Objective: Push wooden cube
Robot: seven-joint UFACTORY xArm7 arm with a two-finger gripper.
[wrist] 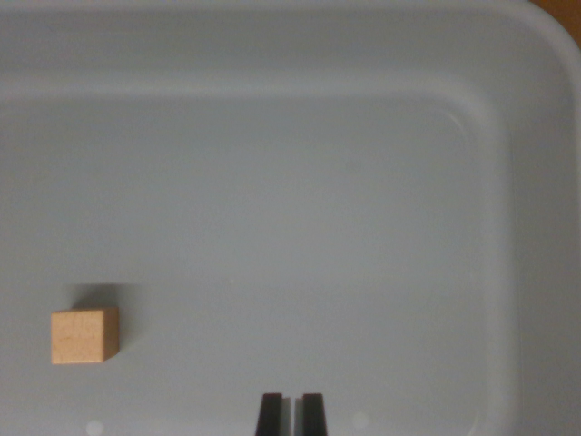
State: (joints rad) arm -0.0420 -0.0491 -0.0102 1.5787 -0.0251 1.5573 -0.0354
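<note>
A small light wooden cube (84,334) rests on the floor of a pale grey-blue bin (531,236), toward the wrist view's lower left. My gripper (290,413) shows at the bottom middle as two black fingertips pressed almost together, with only a thin slit between them and nothing held. The cube lies well to the left of the fingertips and apart from them.
The bin's raised wall runs along the top and down the wrist view's right side. A brown surface (565,11) shows past the bin's top right corner. Bare bin floor stretches between the gripper and the cube.
</note>
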